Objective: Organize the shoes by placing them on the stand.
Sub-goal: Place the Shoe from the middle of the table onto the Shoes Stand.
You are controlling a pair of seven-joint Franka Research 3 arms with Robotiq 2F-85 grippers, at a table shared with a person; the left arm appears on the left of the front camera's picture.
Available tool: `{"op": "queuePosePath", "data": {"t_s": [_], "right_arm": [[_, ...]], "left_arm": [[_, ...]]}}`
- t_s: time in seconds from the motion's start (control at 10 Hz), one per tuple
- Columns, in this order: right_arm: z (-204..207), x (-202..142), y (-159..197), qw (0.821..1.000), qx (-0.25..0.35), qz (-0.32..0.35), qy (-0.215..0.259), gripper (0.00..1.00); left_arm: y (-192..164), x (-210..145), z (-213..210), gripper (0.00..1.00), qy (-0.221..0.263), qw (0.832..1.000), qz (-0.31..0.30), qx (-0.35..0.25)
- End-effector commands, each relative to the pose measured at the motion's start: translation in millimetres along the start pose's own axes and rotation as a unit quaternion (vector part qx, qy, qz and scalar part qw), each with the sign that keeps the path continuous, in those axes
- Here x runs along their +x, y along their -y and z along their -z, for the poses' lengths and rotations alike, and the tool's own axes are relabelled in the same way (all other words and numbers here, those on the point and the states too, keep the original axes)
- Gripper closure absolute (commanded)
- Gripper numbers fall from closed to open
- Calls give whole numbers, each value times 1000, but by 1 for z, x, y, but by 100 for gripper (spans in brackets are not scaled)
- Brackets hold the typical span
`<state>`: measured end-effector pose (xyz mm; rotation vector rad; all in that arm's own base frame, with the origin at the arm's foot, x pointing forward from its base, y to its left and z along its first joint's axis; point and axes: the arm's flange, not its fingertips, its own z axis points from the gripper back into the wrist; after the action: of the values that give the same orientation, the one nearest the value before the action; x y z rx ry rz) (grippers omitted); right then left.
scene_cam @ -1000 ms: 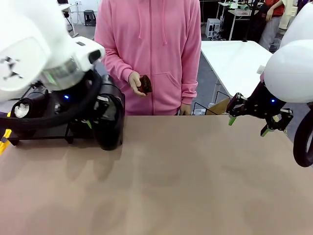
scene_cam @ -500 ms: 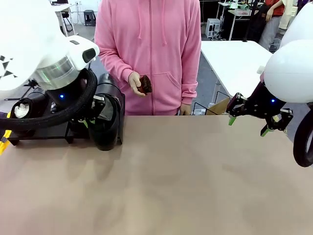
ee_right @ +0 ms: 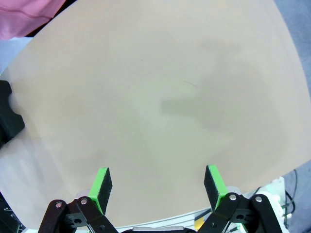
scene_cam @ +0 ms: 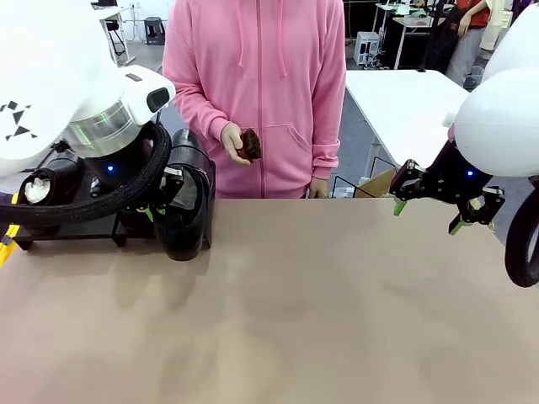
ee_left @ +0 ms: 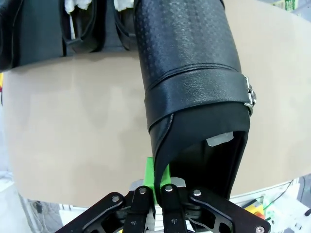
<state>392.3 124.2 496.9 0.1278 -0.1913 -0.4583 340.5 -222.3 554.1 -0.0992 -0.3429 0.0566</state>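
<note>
My left gripper (ee_left: 158, 177) is shut on the heel rim of a black shoe (ee_left: 189, 63) with a strap and buckle. In the front view that shoe (scene_cam: 187, 220) is held heel-down by the left gripper (scene_cam: 164, 198), toe pointing to the back, in front of the stand's right end. Three more shoes (ee_left: 80, 24) with white paper stuffing lie on the stand (ee_left: 29, 34). One stuffed shoe (scene_cam: 38, 189) shows behind the left arm. My right gripper (scene_cam: 429, 206) hovers open over the table's far right. Its green pads (ee_right: 102, 182) stand wide apart with only bare table between them.
A person in a pink hoodie (scene_cam: 257, 84) stands at the far edge, holding a small brown brush (scene_cam: 250, 145). The tan table (scene_cam: 320, 311) stretches bare across the middle and right. A white table (scene_cam: 404, 109) stands behind at the right.
The left arm has shifted slightly, carrying the held shoe a little to the left toward the stand. The right arm and the person's hand have stayed put.
</note>
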Motion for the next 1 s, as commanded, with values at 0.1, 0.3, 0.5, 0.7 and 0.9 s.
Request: {"op": "queuePosePath", "data": {"t_s": [0.1, 0.3, 0.5, 0.7, 0.9], "right_arm": [[-1, 1, 1, 1000, 6, -9, 0, 0], [-1, 1, 1, 1000, 6, -9, 0, 0], [-1, 1, 1, 1000, 6, -9, 0, 0], [-1, 1, 1, 1000, 6, -9, 0, 0], [-1, 1, 1, 1000, 6, -9, 0, 0]], "left_arm": [[-35, 22, -10, 100, 77, 996, -10, 33], [-77, 45, -17, 100, 105, 993, 6, 58], [-117, 70, -20, 100, 128, 987, 9, 99], [-155, 95, -13, 100, 126, 983, 12, 136], [-178, 106, 5, 100, 133, 979, 20, 151]]}}
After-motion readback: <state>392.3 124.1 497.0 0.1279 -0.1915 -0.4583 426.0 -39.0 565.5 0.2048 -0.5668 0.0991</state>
